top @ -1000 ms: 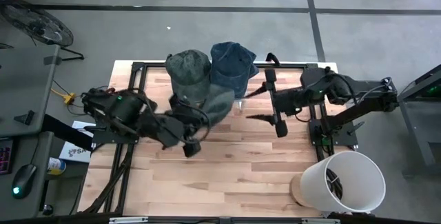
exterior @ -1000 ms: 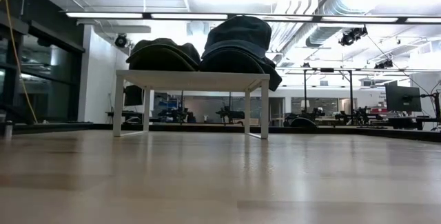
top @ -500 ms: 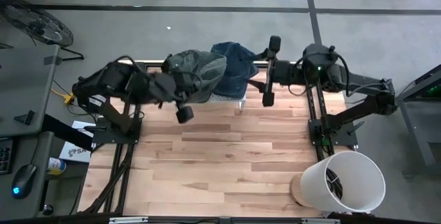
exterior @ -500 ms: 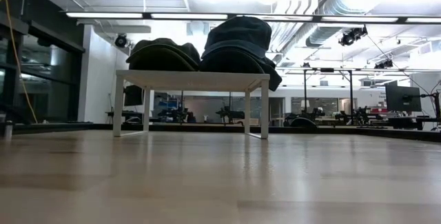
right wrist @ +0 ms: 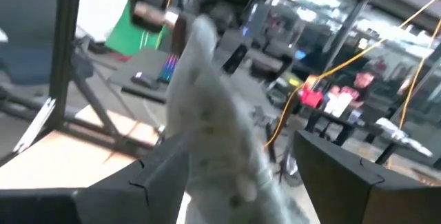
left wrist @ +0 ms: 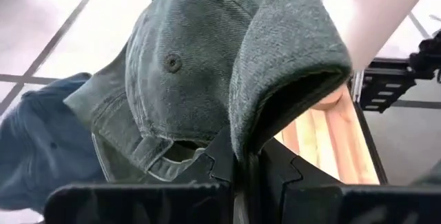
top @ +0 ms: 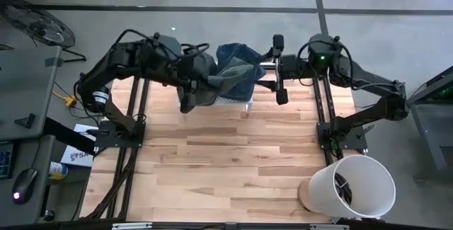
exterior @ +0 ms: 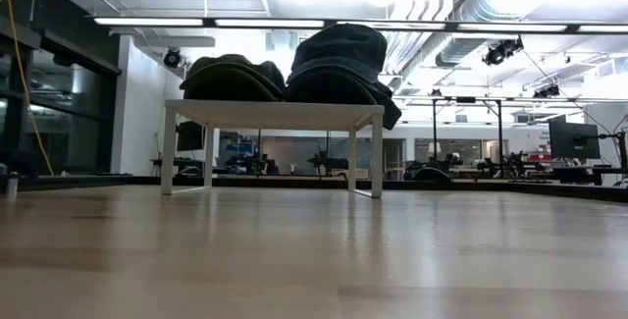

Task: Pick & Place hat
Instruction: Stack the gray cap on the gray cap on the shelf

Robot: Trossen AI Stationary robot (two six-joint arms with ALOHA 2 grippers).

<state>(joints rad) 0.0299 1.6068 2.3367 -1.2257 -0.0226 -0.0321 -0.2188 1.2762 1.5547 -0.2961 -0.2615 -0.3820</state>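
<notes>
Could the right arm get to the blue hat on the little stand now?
Probably yes. The right gripper is open and empty beside the blue hat, though the green hat in the left gripper hangs partly over it.

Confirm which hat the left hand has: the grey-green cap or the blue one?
The grey-green cap. The left hand is shut on its back edge and holds it up, while the blue hat lies on the white stand.

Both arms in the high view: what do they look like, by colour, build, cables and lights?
The left arm and the right arm are black, built of jointed tube-like links. Black cables loop along the left arm near its wrist. A small green light glows on the right arm's wrist housing. Each stands on a black frame base. In the wrist views the jaws are flat, dark and angular.
</notes>
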